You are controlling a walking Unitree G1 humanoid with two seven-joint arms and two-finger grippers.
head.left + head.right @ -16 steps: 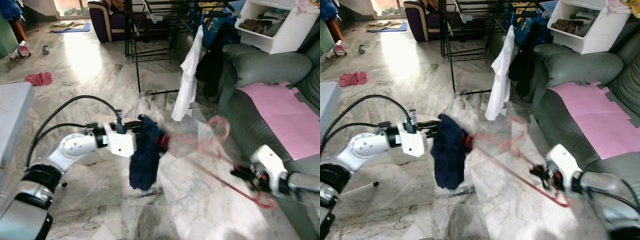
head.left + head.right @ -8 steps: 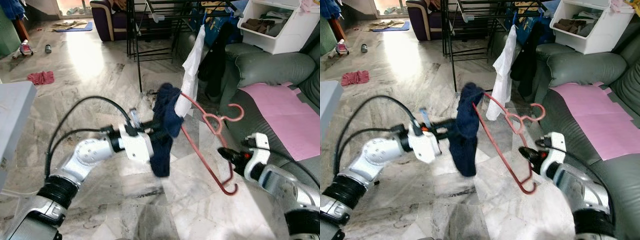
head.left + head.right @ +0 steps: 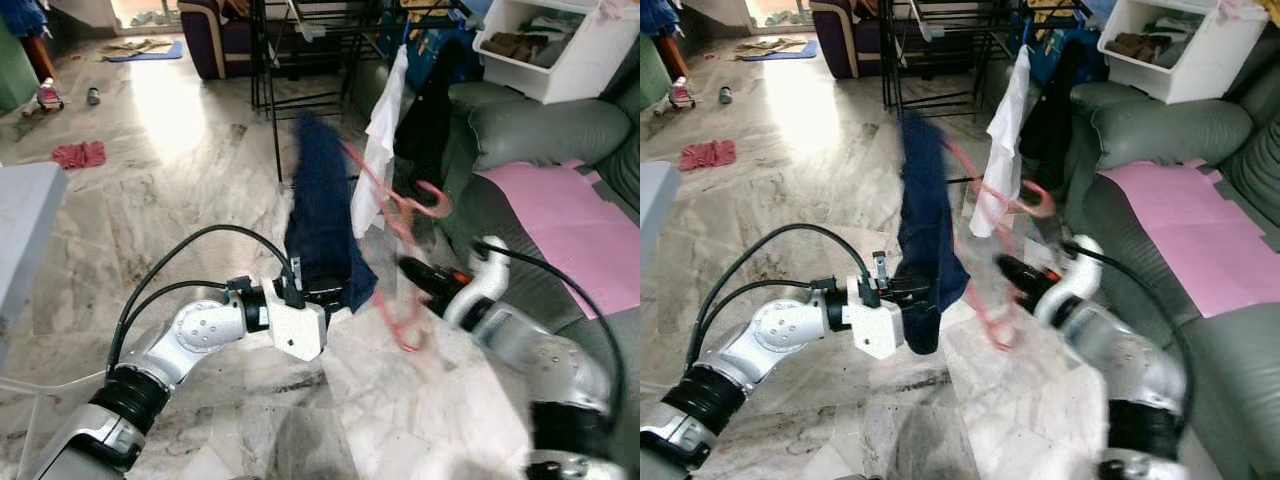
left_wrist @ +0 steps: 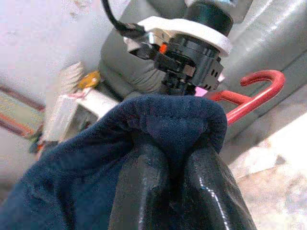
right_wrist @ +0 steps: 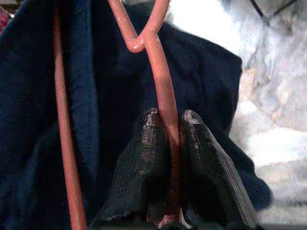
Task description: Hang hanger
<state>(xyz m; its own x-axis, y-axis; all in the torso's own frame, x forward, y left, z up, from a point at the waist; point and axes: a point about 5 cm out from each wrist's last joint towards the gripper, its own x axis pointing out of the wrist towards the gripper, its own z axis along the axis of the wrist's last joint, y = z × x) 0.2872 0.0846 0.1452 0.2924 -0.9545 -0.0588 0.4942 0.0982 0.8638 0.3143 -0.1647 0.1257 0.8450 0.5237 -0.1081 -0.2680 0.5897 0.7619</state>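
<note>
A navy garment point(image 3: 318, 215) is draped over a red plastic hanger point(image 3: 398, 212), which is blurred by motion. Both are held up above the marble floor in front of the black drying rack point(image 3: 300, 60). My left gripper point(image 3: 335, 293) is shut on the garment's lower edge; the left wrist view has the cloth point(image 4: 168, 120) pinched between both fingers point(image 4: 144, 191). My right gripper point(image 3: 415, 272) sits just right of it, shut on the hanger. In the right wrist view the red bar point(image 5: 165, 105) runs between the fingers point(image 5: 139, 167), with navy cloth behind.
A white shirt point(image 3: 378, 140) and a black garment point(image 3: 428, 105) hang on the rack's right end. A grey sofa point(image 3: 530, 130) with a pink sheet point(image 3: 565, 215) and a white bin point(image 3: 555, 50) stands on the right. A grey box corner point(image 3: 25, 230) is on the left.
The right gripper has swung left and up, bringing the hanger close beside the left gripper. The garment now stretches upward along the hanger rather than hanging down in a bunch.
</note>
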